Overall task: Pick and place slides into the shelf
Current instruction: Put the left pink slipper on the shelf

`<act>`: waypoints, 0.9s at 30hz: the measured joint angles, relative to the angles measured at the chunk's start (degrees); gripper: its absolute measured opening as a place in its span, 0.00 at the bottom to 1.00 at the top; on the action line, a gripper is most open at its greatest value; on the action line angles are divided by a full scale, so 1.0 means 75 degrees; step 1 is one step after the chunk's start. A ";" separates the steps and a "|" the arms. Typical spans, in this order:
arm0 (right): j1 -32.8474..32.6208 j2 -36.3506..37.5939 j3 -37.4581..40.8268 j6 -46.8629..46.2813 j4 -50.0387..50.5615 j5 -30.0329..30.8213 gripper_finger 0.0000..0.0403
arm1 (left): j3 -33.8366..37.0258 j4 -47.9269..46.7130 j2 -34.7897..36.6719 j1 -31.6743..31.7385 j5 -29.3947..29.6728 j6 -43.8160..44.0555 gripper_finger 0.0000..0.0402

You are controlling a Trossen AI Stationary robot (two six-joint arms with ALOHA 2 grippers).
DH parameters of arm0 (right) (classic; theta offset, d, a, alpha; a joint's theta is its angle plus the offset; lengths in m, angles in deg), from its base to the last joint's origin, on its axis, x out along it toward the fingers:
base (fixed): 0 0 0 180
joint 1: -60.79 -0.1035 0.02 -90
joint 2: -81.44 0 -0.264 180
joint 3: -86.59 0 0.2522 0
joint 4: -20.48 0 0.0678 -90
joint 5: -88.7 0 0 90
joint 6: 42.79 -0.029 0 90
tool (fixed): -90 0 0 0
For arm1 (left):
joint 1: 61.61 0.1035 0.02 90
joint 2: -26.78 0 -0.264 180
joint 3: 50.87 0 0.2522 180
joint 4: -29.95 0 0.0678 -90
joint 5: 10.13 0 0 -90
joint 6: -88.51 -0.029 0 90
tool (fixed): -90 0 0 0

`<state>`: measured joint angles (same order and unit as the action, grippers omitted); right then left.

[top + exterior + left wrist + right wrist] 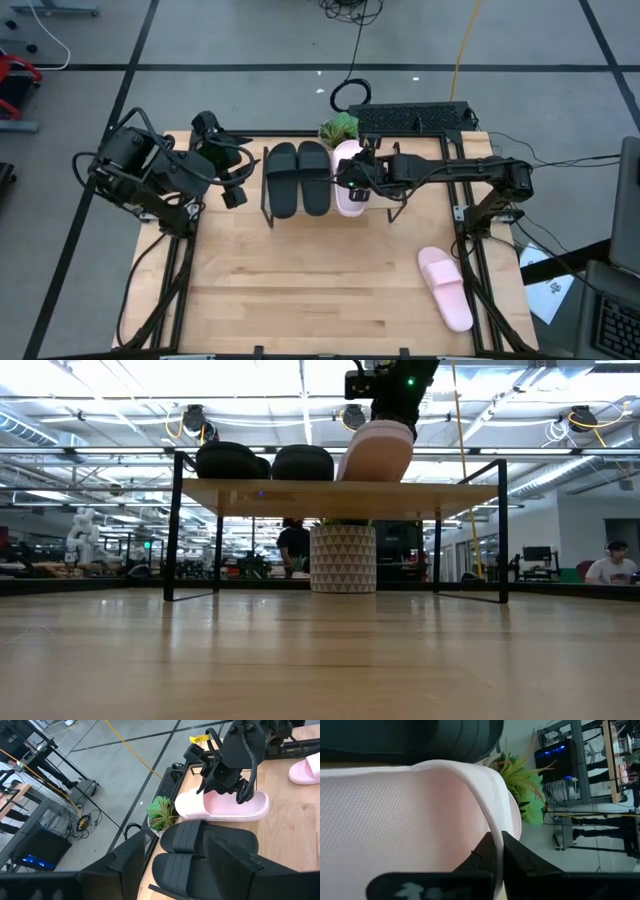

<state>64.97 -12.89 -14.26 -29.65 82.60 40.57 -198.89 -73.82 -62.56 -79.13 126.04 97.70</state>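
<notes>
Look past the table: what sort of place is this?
Probably a robotics lab or workshop in a large open hall. The low view shows industrial ceiling ducts, workstations with a seated person, and another robot far behind the shelf.

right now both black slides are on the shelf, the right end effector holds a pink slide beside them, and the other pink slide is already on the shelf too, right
Not quite. The second pink slide is not on the shelf; the high view shows it lying on the table near the right front. The rest stands: both black slides are on the shelf and the right end effector holds a pink slide beside them.
</notes>
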 joint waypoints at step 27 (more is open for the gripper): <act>0.0079 -0.0262 0.0023 0.0018 -0.0380 -0.0012 0.00 | 0.0001 0.0000 0.0000 -0.0001 0.0006 0.0000 0.51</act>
<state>65.56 -14.85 -14.09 -29.51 79.75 40.48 -198.88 -73.82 -62.56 -79.14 126.09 97.70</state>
